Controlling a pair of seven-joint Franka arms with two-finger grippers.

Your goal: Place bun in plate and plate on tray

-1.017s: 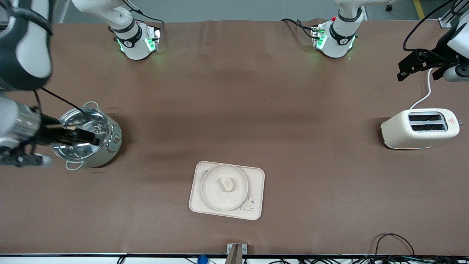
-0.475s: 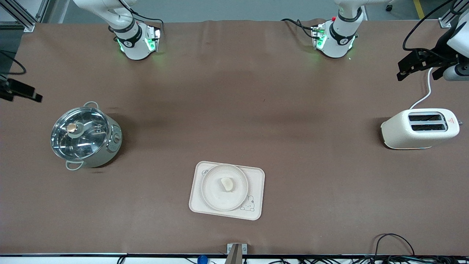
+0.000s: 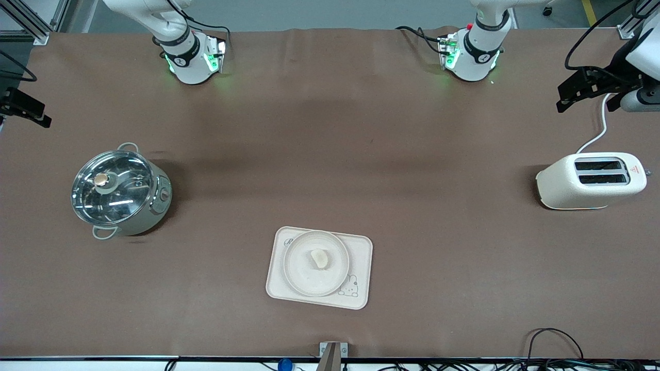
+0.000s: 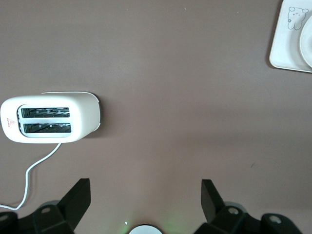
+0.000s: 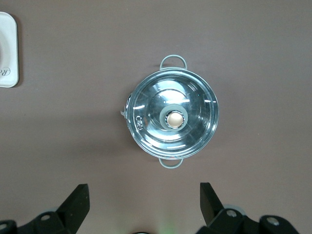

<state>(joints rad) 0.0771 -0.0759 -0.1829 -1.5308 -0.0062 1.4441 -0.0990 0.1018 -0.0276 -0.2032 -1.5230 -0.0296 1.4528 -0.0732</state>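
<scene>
front view: since a second ago the right gripper point(image 3: 23, 105) has left the pot point(image 3: 121, 191) and now hangs at the table edge at the right arm's end, fingers apart; the pot's glass lid is uncovered. the left gripper point(image 3: 588, 93) has barely shifted, high over the table's edge at the left arm's end, jaws spread above the toaster point(image 3: 590, 180), which has a red warning triangle. the bun point(image 3: 319, 257) lies in the plate point(image 3: 299, 278), the plate on the tray point(image 3: 361, 247), unmoved, beside a bear drawing; the tray's script is too small to read.
</scene>
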